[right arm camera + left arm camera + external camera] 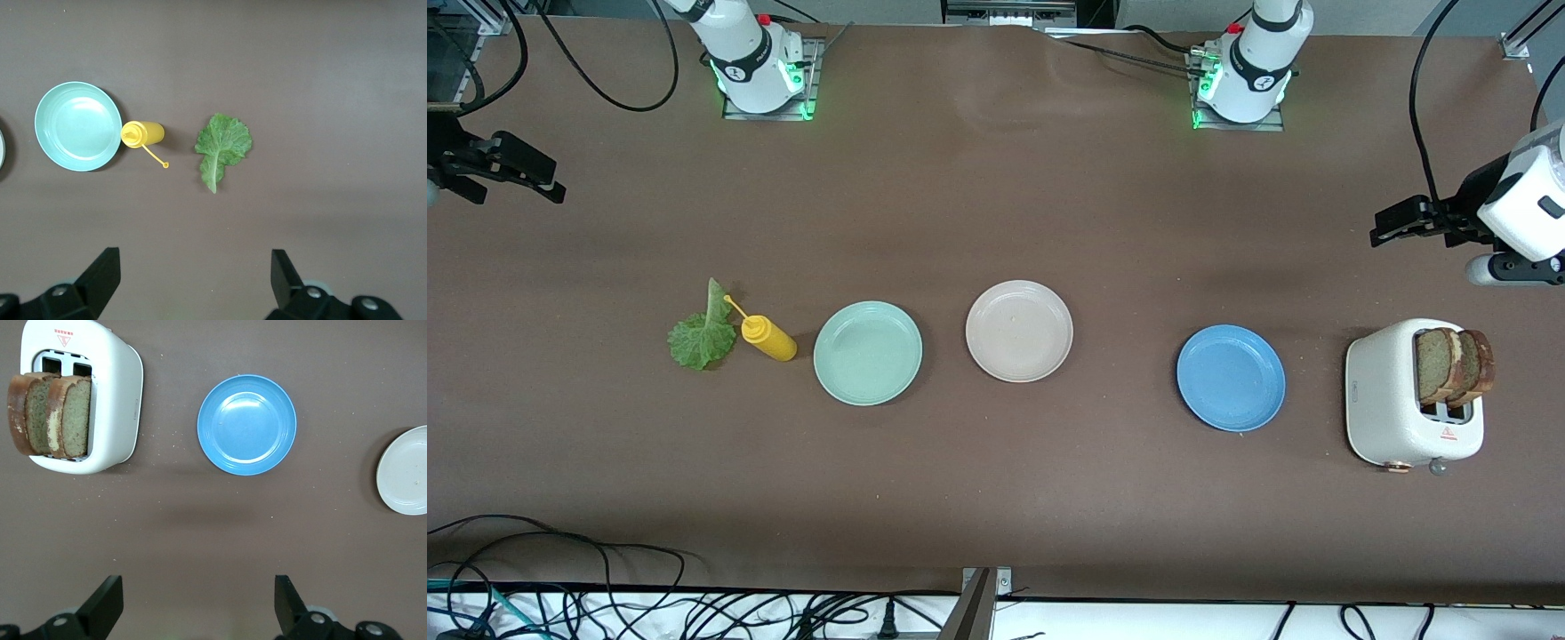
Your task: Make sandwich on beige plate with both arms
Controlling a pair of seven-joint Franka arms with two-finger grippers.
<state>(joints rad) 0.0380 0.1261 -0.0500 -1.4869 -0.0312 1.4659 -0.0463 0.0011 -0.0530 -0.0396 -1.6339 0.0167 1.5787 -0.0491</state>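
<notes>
The table (996,204) is the largest thing here, and nothing is assembled on it yet. In the front view, reading clock directions from the beige plate (1019,331), the toaster (1400,400) sits at three o'clock at the left arm's end. Two bread slices (1454,364) stand up out of its slots, close together. I expect a grab there could pinch both slices at once, or drag the toaster if a slice binds in its slot.

The blue plate (1231,377) lies at four o'clock and the mint-green plate (868,352) at nine o'clock; a slice set down on either is the likeliest mix-up.

The left gripper (1392,224) hangs over bare table at two o'clock, jaws spread wide and empty. The right gripper (538,182) hovers at ten o'clock, also wide and empty.

The lettuce leaf (701,336) lies flat at nine o'clock, near the yellow squeeze bottle (769,338). A thin, limp leaf may slip the fingers, and reaching for it could topple the bottle.
</notes>
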